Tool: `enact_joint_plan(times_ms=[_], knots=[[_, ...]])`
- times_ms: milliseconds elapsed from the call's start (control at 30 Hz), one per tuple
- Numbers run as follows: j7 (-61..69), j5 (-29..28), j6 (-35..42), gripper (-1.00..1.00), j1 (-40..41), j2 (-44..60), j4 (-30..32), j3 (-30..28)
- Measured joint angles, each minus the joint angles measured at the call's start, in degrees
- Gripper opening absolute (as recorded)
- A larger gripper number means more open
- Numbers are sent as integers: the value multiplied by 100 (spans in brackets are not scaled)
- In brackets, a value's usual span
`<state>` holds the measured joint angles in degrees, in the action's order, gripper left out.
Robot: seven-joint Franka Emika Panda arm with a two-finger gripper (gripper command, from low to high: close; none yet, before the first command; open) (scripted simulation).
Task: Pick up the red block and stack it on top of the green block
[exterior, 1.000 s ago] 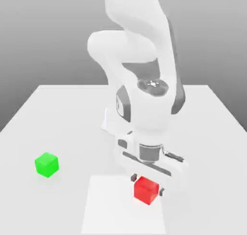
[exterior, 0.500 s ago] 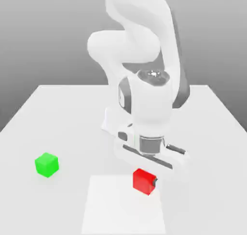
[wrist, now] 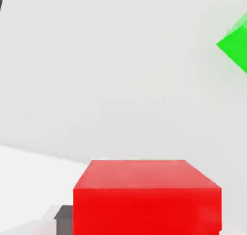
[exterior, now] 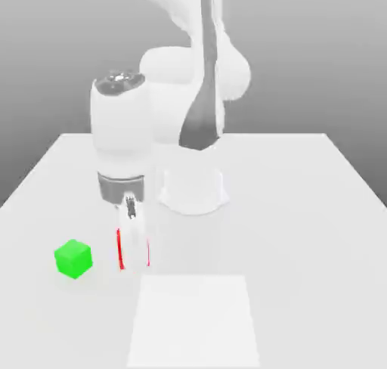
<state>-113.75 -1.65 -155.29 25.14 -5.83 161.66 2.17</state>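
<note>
The end effector (exterior: 134,260) pinches the red block (wrist: 147,200) between its fingertips.

The table (exterior: 302,231) is light grey and wide. On it lies the green block (exterior: 73,258), near the exterior view's left side. A white square sheet (exterior: 193,322) lies flat at the near edge, apart from this block.

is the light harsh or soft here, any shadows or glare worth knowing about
Exterior view: bright, flat light, the white arm washed out against the pale table, no strong shadow by the green block. Hand view: the red block's upper face paler than the deeper red one beside it, only faint shading on the pale surface near the green block.
</note>
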Motion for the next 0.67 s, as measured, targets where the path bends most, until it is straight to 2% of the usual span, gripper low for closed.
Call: enact_joint_plan(times_ms=[233, 400, 533, 567, 667], knots=[[-1294, -66, 165, -100, 1125, -415, 192, -706], [-1442, -80, -383, -100, 1259, 142, 167, -794], [-1286, 149, -988, -100, 1250, 763, 154, -738], [-1222, 238, -1119, 100, 1256, 898, 154, -699], [-1222, 238, -1119, 100, 1256, 898, 154, -699]])
